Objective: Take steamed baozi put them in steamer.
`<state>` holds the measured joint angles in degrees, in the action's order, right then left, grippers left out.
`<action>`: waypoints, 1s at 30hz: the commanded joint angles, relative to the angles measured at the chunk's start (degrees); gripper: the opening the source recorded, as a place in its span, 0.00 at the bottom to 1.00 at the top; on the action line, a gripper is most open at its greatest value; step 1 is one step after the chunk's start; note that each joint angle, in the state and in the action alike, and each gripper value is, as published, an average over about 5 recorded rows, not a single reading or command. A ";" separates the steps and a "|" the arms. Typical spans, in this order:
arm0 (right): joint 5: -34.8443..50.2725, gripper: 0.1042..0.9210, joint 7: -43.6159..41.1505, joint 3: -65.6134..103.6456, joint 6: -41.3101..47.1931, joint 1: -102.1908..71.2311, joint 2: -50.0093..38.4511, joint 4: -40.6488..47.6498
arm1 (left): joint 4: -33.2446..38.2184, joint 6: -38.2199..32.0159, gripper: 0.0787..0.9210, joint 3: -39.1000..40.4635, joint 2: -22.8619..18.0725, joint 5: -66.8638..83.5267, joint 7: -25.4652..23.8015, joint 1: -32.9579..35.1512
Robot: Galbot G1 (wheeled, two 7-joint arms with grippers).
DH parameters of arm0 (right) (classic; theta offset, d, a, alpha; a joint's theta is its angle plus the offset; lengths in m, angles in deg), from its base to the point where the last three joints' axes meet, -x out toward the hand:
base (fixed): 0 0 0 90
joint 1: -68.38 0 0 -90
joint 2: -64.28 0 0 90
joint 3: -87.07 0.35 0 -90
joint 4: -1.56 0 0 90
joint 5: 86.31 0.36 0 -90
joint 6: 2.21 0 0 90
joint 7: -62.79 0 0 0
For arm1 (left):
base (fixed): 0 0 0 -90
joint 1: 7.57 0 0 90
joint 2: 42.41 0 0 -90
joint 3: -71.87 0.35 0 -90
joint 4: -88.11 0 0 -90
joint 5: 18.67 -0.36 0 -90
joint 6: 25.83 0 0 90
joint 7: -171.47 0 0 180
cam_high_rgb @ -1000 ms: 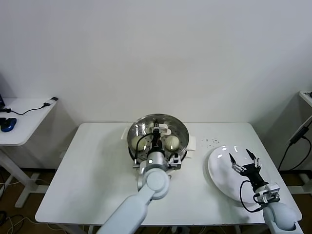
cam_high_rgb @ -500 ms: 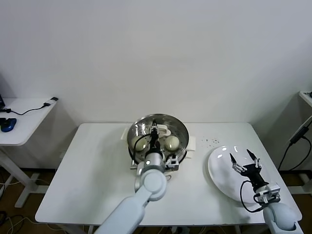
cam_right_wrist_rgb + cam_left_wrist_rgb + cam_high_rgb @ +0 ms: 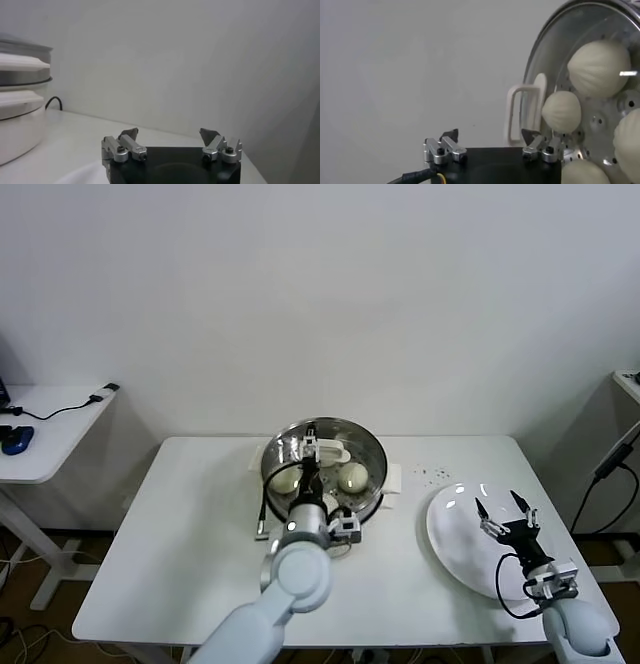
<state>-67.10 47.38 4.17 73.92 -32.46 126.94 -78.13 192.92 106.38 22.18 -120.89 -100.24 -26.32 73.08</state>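
Observation:
The steamer [image 3: 372, 456] is a shiny steel pot at the table's back middle. Two baozi [image 3: 287, 481] show in it in the head view; my left arm hides the others. The left wrist view shows several baozi [image 3: 599, 67] on the perforated tray, next to the steamer's white handle [image 3: 522, 115]. My left gripper [image 3: 307, 452] [image 3: 490, 135] is open and empty above the steamer's left part. My right gripper [image 3: 500, 506] [image 3: 169, 133] is open and empty above the flat white plate [image 3: 450, 546]. The steamer [image 3: 20, 115] also shows in the right wrist view.
A black cable [image 3: 264, 509] hangs from my left gripper, left of the steamer. A small white piece [image 3: 393, 477] sits by its right side, with dark specks [image 3: 432, 474] beyond. A side table [image 3: 50, 434] with a blue object stands at far left.
My left arm has swung a little to the left, moving the open gripper from the steamer's middle towards its left part. The right gripper has hardly moved.

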 commanded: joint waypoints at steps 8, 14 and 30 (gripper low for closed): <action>-1.57 0.88 1.23 1.74 6.48 -1.27 -0.05 -3.95 | 17.36 -10.34 0.88 -14.64 11.74 30.65 18.46 16.10; -0.59 0.88 1.67 2.76 7.83 -2.50 1.05 -7.47 | 18.81 -23.65 0.88 -29.60 13.02 53.87 21.70 25.40; -0.81 0.88 1.44 3.77 8.31 -7.92 3.53 -15.30 | 16.04 -44.08 0.88 -50.14 -3.04 87.35 16.83 41.77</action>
<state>-67.36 48.88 7.49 81.27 -37.46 129.62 -88.85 209.08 83.02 -13.56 -116.16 -35.90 -8.59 103.72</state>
